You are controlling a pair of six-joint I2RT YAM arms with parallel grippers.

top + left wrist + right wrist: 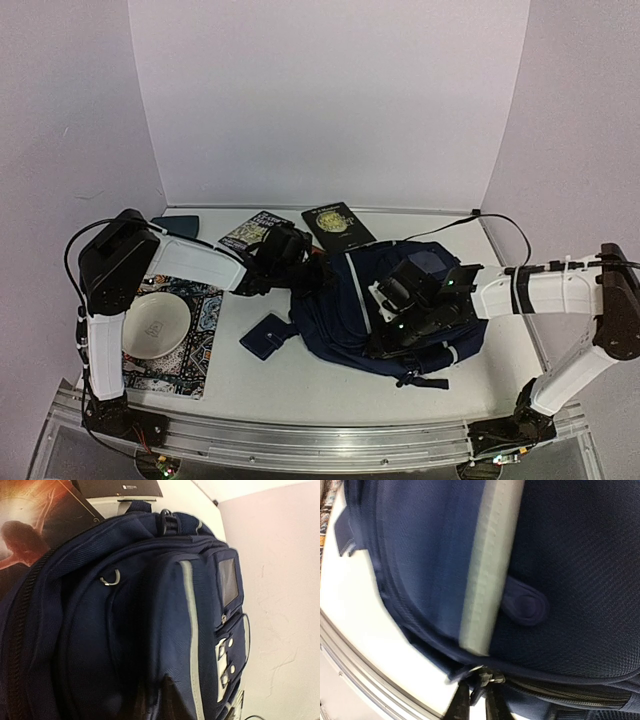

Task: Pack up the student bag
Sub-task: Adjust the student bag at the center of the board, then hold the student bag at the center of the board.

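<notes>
From above, the student bag (pixel 400 300) lies flat on the surface (pixel 300 375), right of centre and front pocket up. It is well apart from the bowl (pixel 155 325) on its patterned mat (pixel 195 350). A small navy wallet (pixel 268 335) sits just beside its left edge, and a dark book (pixel 338 225) lies beyond it. My left jaws are at the bag's upper end, my right jaws over its near side.

In the left wrist view, navy fabric fills over half the picture. A pale stripe (pixel 192 630) runs down the front pocket and the main zipper (pixel 22 610) runs along the left. My left jaws are drawn nearly together against the cloth; whether a fold is pinched I cannot tell.

In the right wrist view, my fingertips (pixel 460 705) stand narrow with a zipper pull (pixel 482 679) between them at the bag's lower seam. I cannot tell whether they clamp it.

I judge the bag soft and floppy, light if little is in it, and its weave grippy rather than slick. It will likely sag and slide if dragged by loose cloth, so the firm places serve best: zipper pulls or a stitched seam. One side should pin it while the other draws the zipper.
</notes>
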